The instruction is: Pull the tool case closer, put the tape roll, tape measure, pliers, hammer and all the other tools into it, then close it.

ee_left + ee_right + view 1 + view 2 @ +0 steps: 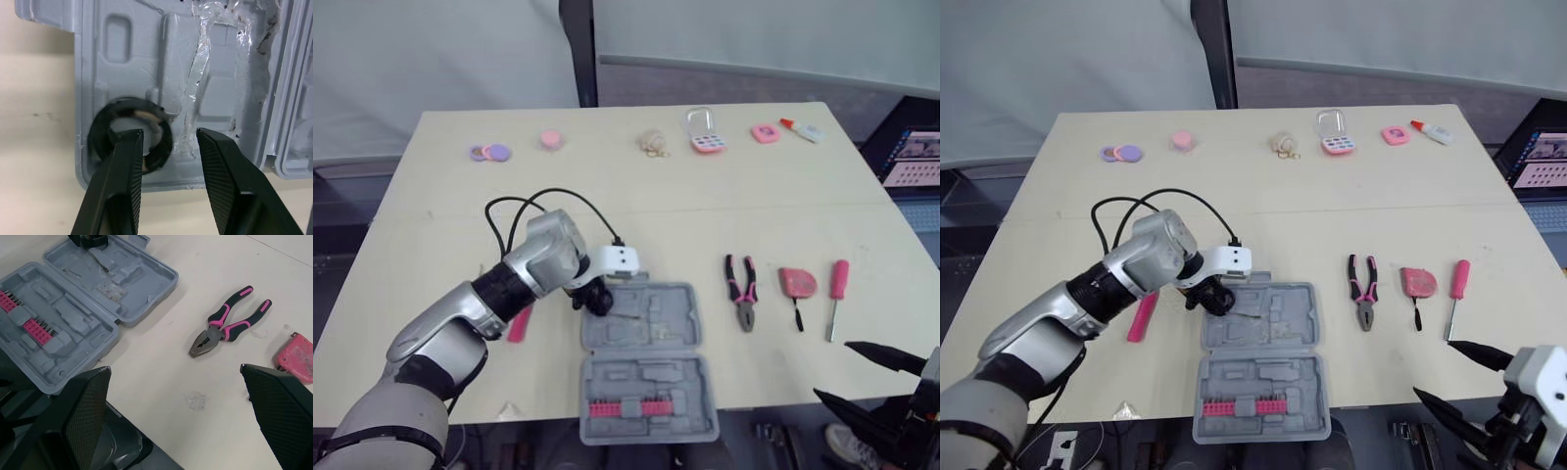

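Where the left jaws hang over the far-left corner of the open tool case, they stand spread, with a clear gap between the two black fingers. The black tape roll lies flat in a moulded recess of the case's far half. In the left wrist view one finger crosses the roll's ring, the other is off to its side, and whether either touches it cannot be told.

The right jaws are spread wide as well, holding nothing, hovering at the near-right edge of the bench.

The grey case lies opened flat at the near middle of the bench, and a row of pink bits sits in its near half. Just left of the case, partly under the left arm, lies a pink-handled tool. To the right of the case, apart from it and from each other, lie the pliers, the pink tape measure and a pink-handled screwdriver, in that order outward. Small pink and purple items line the far edge of the bench.
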You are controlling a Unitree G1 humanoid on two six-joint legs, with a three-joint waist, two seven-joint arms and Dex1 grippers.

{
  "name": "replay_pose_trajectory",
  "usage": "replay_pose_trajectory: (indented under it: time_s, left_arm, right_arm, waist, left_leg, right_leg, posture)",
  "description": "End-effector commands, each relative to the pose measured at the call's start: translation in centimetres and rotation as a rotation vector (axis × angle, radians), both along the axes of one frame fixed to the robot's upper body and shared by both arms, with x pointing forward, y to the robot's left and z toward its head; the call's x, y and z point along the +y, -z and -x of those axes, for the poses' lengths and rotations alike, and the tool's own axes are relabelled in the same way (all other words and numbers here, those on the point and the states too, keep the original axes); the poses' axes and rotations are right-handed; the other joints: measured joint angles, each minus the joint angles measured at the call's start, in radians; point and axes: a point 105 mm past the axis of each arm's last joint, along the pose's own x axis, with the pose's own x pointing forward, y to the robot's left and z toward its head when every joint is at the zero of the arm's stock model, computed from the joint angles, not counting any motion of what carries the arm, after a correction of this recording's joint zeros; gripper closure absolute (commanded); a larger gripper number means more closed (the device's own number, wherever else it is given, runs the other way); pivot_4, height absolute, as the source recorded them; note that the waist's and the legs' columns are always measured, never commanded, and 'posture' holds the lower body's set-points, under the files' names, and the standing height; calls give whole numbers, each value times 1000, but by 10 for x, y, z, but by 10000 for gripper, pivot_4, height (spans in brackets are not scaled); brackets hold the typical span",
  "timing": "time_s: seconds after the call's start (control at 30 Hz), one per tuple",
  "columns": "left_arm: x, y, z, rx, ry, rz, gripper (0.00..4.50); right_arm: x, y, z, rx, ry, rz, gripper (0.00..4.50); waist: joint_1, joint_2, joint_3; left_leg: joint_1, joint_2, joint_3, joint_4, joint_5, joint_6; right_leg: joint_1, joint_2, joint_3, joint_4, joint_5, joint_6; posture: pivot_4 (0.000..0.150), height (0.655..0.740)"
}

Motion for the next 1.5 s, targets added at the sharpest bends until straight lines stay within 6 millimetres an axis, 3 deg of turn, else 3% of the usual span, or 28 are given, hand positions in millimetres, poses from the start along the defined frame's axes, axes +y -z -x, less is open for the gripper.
replay_pose_trajectory:
  time_s: [0.03, 0.33, 0.53, 0.73, 0.9, 1.03, 1.07, 1.17, 1.3, 1.5]
  left_arm:
    - [-1, -20, -2, -39, 0, 21, 29386]
    - [6, -46, 11, -43, 4, 103, 29386]
    - [16, -62, 15, -14, -60, 355, 29386]
    - [36, -57, 30, 47, -111, 588, 29386]
    - [54, -54, 19, -43, -218, 794, 29386]
    - [59, -50, 16, -84, -196, 945, 29386]
    - [62, -47, 17, -77, -196, 956, 29386]
    - [67, -36, 12, -153, -204, 934, 37747]
    - [70, -29, 6, -294, -164, 902, 37747]
    - [65, -12, 4, -294, -101, 903, 37747]
  right_arm:
    - [1, -8, 1, -26, -9, 18, 0]
    - [2, -8, -2, -32, -18, 15, 0]
    - [1, -9, -3, -35, -16, 15, 0]
    - [0, -9, -3, -42, -5, 12, 0]
    - [1, -8, -4, -45, 3, 5, 0]
    - [1, -7, -6, -48, 7, 2, 0]
    - [2, -7, -6, -49, 7, 1, 0]
    - [2, -6, -7, -51, 10, -2, 0]
    - [2, -5, -7, -52, 13, -3, 0]
    - [2, -5, -11, -61, 11, -6, 0]
  waist:
    - [0, 0, 0]
    - [-1, 0, 0]
    - [-2, 0, 0]
    - [0, 1, 0]
    - [0, 1, 0]
    - [0, 1, 0]
    - [-1, 1, 0]
    - [-2, 1, 0]
    - [-1, 1, 0]
    - [-2, 1, 0]
  left_leg:
    - [0, 0, 0, 0, 0, 0]
    - [0, 0, -1, 0, 0, 0]
    - [0, 0, -1, 0, 0, 0]
    - [1, 1, -1, 0, 0, -1]
    - [1, 0, -3, 1, 0, -1]
    - [1, -1, -3, 0, -1, -1]
    - [1, -1, -3, 0, -1, -1]
    - [2, -1, -2, 0, -1, -1]
    - [2, -1, -2, 0, -1, -1]
    - [2, -1, -1, 0, -1, -1]
  right_leg:
    - [0, 0, 0, 0, 0, 0]
    - [0, 0, 0, 0, 0, 0]
    - [0, 0, 1, 0, 0, 0]
    - [0, 0, 1, 0, 0, 0]
    - [1, -1, 1, 1, 0, 0]
    - [1, -1, 1, 1, 0, 0]
    - [1, -1, 1, 1, 0, 0]
    - [1, -1, 1, 1, 0, 0]
    - [1, -1, 1, 1, 0, 0]
    - [1, -1, 1, 1, 0, 0]
  posture:
    - [1500, 7400]
    - [1500, 7400]
    - [1500, 7400]
    - [1500, 7400]
    - [1500, 7400]
    - [1500, 7400]
    - [1500, 7400]
    - [1500, 7400]
    - [1500, 7400]
    - [1500, 7400]
